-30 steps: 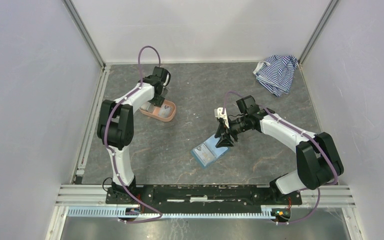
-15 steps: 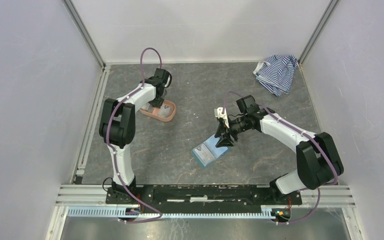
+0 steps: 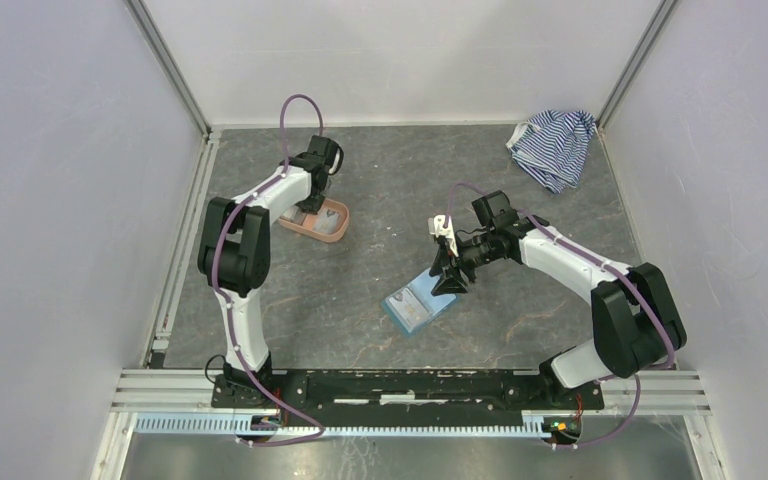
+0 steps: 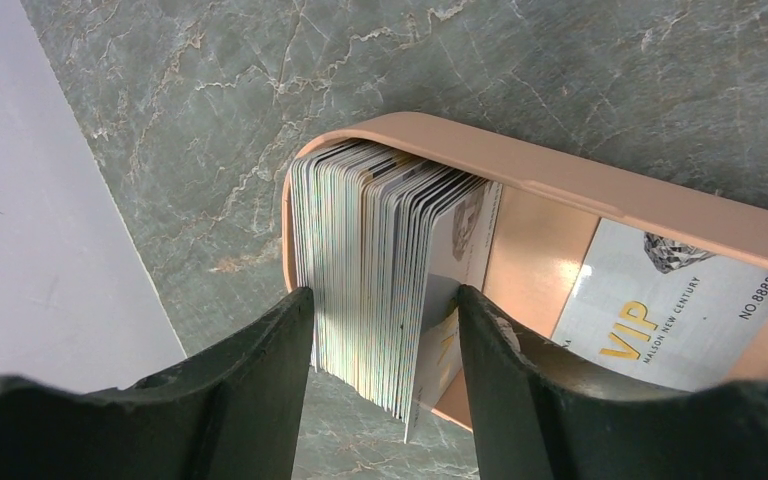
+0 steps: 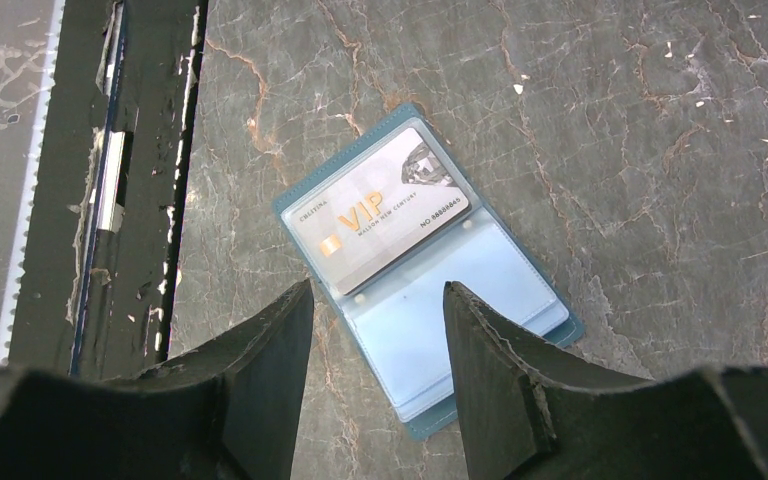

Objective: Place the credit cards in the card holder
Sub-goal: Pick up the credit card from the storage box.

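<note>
I'm straddling credit cards [image 4: 360, 250], upright in salmon tray [image 4: 600, 195], with left gripper [image 4: 382, 300], clamp unclear; thin, stiff, slick, probably best pinching stack's faces. Right gripper [image 5: 377, 295] gaping empty, apart from tray.

From above, the left gripper covers part of the tray [image 3: 335, 228]. The wrist view cuts off the tray's right end and a flat card's [image 4: 660, 310] number. Whether the fingers [image 4: 260, 370] press the stack [image 4: 360, 230] is unclear. The right gripper [image 3: 448, 283] hides the holder's [image 3: 415, 305] far corner.

Your teal card holder [image 5: 460, 315] lies open and flat, one VIP card [image 5: 380, 208] pocketed; the credit cards [image 4: 360, 260] stand stacked in the pink tray [image 4: 560, 190].
</note>
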Robot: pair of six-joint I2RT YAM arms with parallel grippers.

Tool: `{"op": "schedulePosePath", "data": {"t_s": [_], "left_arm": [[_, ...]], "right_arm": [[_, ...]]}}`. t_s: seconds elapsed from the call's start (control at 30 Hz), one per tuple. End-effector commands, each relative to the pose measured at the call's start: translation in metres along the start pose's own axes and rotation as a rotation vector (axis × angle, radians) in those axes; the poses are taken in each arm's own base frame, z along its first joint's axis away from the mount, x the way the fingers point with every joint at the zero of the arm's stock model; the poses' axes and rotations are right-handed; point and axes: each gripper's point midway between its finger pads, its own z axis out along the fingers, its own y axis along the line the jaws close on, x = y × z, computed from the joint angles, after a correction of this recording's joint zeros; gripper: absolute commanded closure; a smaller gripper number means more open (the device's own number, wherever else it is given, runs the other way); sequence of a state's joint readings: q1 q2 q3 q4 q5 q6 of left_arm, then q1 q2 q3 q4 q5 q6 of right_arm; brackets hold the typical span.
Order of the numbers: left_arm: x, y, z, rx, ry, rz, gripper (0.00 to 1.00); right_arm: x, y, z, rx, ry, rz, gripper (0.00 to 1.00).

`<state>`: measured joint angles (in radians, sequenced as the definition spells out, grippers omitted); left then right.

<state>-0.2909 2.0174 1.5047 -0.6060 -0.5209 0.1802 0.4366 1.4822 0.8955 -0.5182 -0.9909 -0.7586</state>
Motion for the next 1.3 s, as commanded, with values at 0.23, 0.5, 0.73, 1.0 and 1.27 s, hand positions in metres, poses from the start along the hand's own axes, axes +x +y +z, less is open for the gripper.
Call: {"op": "schedulePosePath", "data": {"t_s": [0.23, 0.5, 0.73, 1.0, 1.27], "left_arm": [[-0.017, 0.027, -0.023, -0.045, -0.055, -0.019, 0.34], [-0.022, 0.034, -0.027, -0.064, -0.066, -0.022, 0.33], [-0.024, 0.037, -0.034, -0.055, -0.084, -0.033, 0.34], [-0.020, 0.028, -0.033, -0.018, -0.076, -0.036, 0.41], [-0.020, 0.025, -0.033, 0.001, -0.080, -0.043, 0.54]], "right_arm": [[-0.016, -0.004, -0.003, -0.004, -0.031, -0.052, 0.43], [-0.017, -0.003, -0.003, -0.009, -0.033, -0.053, 0.43], [-0.016, -0.003, -0.002, -0.012, -0.033, -0.053, 0.43], [-0.015, -0.003, -0.002, -0.013, -0.031, -0.048, 0.43], [-0.014, -0.003, -0.001, -0.016, -0.029, -0.045, 0.43]]}}
